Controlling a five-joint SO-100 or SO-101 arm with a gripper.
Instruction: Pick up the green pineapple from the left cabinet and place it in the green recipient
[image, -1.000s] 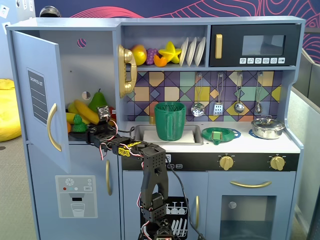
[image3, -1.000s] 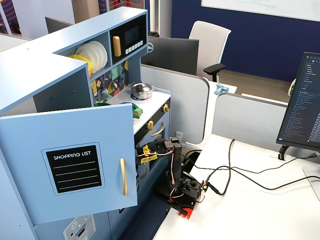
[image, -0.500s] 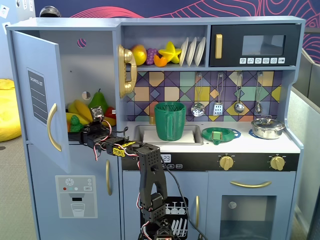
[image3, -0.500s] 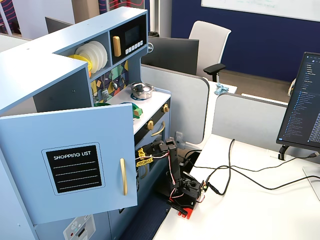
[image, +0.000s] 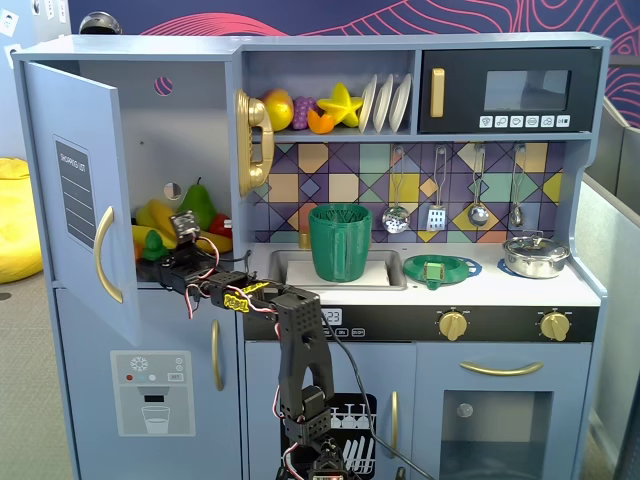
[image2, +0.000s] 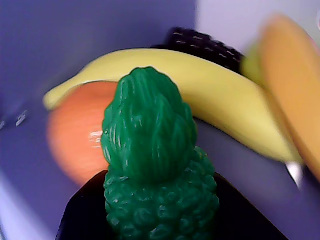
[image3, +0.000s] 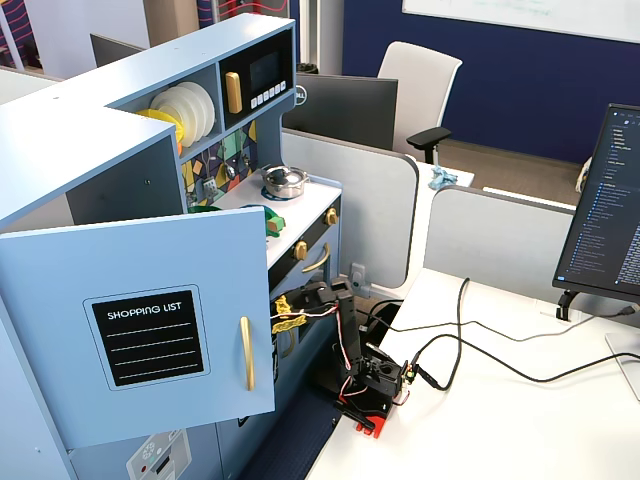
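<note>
The gripper (image: 160, 252) is reaching into the cabinet (image: 80, 180), pinching the pineapple (image2: 157, 170) by its base. Banana (image2: 220, 95) and orange (image2: 75, 135) are lying just behind.

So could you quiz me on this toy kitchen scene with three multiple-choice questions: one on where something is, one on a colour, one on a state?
1. Where does the green jug stand?
A. in the sink
B. on the top shelf
C. on the floor

2. In the wrist view, what colour is the long curved fruit behind the green pineapple?
A. red
B. yellow
C. blue

3. How is the upper left cabinet door?
A. shut
B. missing
C. swung open

Answers: 1 A, the jug sits in the sink basin beside the flat green dish. 2 B, the banana is yellow. 3 C, the door hangs open, showing the fruit inside.
</note>
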